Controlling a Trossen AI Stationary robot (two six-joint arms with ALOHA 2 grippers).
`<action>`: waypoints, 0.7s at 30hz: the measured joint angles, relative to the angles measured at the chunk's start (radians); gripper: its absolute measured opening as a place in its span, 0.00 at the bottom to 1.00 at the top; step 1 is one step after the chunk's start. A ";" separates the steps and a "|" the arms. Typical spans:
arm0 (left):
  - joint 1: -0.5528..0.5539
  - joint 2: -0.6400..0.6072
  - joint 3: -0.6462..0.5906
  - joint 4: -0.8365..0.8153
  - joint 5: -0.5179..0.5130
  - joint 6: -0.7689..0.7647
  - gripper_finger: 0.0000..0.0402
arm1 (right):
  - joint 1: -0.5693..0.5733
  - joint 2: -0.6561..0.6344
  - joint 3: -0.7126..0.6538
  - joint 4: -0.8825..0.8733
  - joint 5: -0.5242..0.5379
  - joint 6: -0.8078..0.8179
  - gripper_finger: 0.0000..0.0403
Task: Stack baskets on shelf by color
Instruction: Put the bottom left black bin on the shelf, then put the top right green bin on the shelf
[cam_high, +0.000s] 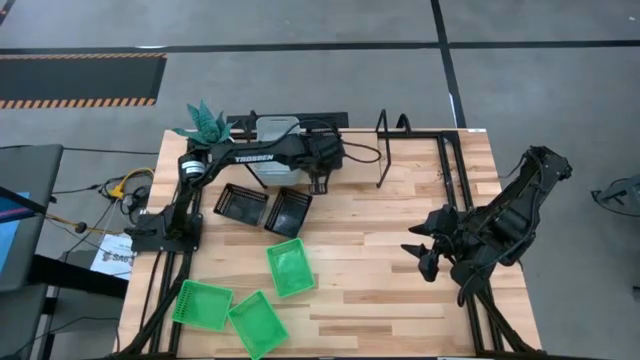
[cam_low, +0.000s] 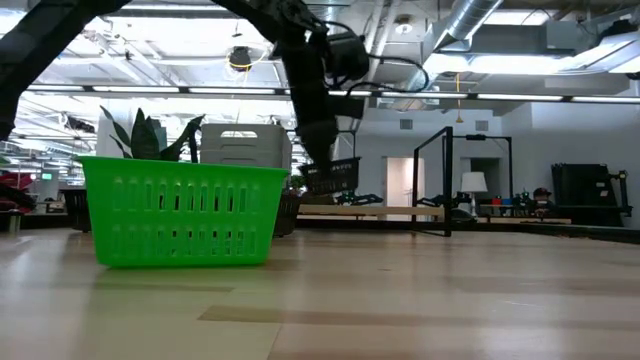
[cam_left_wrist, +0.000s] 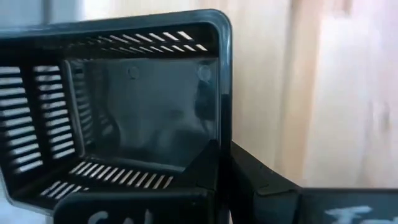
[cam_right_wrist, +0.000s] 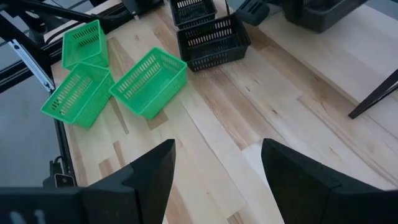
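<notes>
The shelf (cam_high: 330, 160) along the table's (cam_high: 400, 300) far edge carries the grey-white baskets (cam_high: 272, 128), stacked near its left end. Three green baskets (cam_high: 290, 267) wait near the front-left corner; two black baskets (cam_high: 240, 204) sit mid-left. The left gripper (cam_high: 322, 180), clamped on a third black basket (cam_left_wrist: 124, 112), hangs over the shelf. The right gripper (cam_high: 425, 257) idles partly open, empty, toward the right edge. A potted plant (cam_high: 205, 122) crowds the far-left corner

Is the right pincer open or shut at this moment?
Open. The right pincer shows its two dark fingers spread partly apart, bare tabletop between them, nothing held.
</notes>
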 joint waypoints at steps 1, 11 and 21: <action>0.002 0.000 -0.001 -0.016 0.009 0.002 0.00 | 0.000 0.000 0.000 -0.001 0.000 0.000 0.66; -0.009 0.009 0.000 -0.003 0.033 0.020 0.13 | 0.000 0.000 0.000 -0.001 0.000 0.000 0.66; -0.051 0.009 0.094 -0.139 0.015 -0.076 0.40 | 0.000 0.000 0.000 -0.001 0.000 0.000 0.66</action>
